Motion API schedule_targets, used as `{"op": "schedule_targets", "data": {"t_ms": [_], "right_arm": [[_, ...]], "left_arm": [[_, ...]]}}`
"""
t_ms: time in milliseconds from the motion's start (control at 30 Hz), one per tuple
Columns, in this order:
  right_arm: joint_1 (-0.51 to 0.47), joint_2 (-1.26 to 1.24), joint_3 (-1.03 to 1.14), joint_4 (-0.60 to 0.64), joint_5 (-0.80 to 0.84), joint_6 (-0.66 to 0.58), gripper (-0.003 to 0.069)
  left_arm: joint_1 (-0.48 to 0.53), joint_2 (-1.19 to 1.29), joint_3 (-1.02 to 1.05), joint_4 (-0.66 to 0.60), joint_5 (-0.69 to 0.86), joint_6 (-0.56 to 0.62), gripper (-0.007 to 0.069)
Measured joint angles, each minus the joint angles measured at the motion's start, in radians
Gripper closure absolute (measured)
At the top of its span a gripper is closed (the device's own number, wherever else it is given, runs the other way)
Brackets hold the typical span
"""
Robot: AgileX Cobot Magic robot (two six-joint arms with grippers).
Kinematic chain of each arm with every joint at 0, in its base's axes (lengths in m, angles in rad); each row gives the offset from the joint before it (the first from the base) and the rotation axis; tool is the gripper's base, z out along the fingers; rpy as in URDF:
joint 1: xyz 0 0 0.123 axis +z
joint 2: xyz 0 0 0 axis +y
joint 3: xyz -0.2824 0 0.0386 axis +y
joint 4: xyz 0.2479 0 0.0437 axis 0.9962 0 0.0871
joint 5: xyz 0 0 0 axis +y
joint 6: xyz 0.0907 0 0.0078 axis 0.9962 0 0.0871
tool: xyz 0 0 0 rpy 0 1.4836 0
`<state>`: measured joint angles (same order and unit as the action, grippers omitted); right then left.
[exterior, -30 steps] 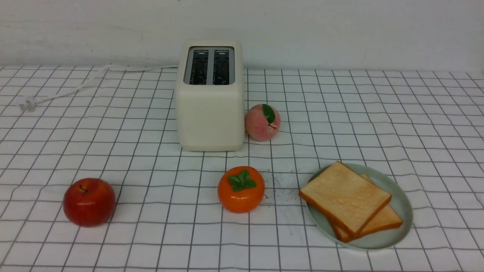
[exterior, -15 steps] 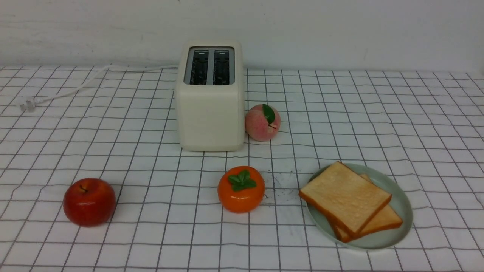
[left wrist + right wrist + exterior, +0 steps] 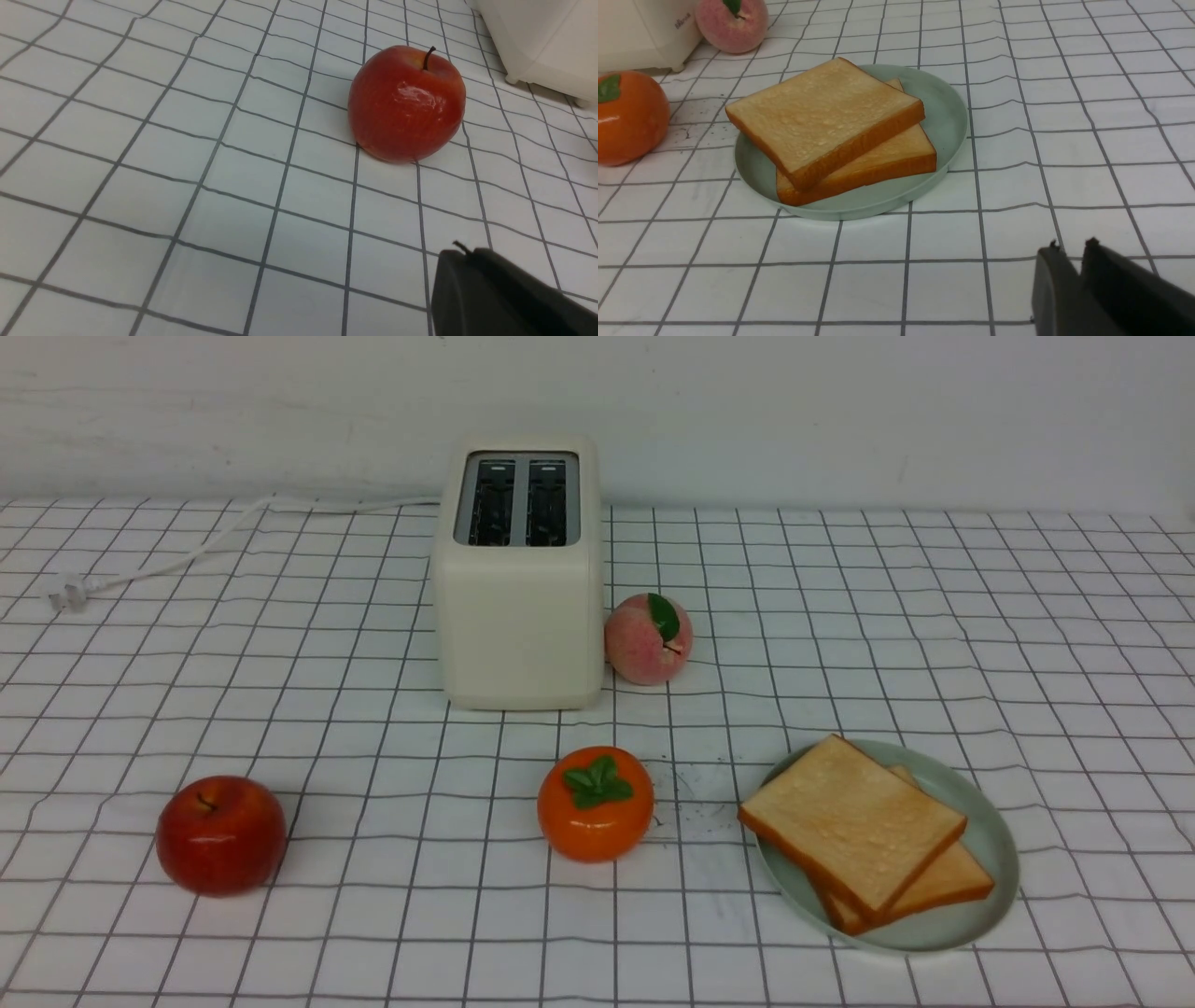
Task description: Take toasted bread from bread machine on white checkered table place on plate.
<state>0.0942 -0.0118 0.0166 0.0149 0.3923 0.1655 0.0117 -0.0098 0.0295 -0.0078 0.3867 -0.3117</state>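
While both claws sit nearly closed and empty, persimmon (image 3: 595,804) neighbours plate (image 3: 991,845).

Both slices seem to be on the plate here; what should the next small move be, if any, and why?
Probably none beyond keeping both arms back. Both slices of toasted bread lie stacked on the plate, the bread machine shows only empty slots, and the right gripper sits clear of the plate holding nothing.

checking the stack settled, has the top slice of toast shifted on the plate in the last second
No. The top slice of toast sits at the same angle on the plate, its near-left corner overhanging the rim just as before, the persimmon equally far off.
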Motion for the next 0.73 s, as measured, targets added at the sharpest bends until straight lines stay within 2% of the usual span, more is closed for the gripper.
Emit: {"op": "schedule_targets", "data": {"t_ms": [733], "right_arm": [[0.0,0.0,0.0,0.0,0.0,0.0,0.0545]], "left_arm": [[0.0,0.0,0.0,0.0,0.0,0.0,0.0634]]}}
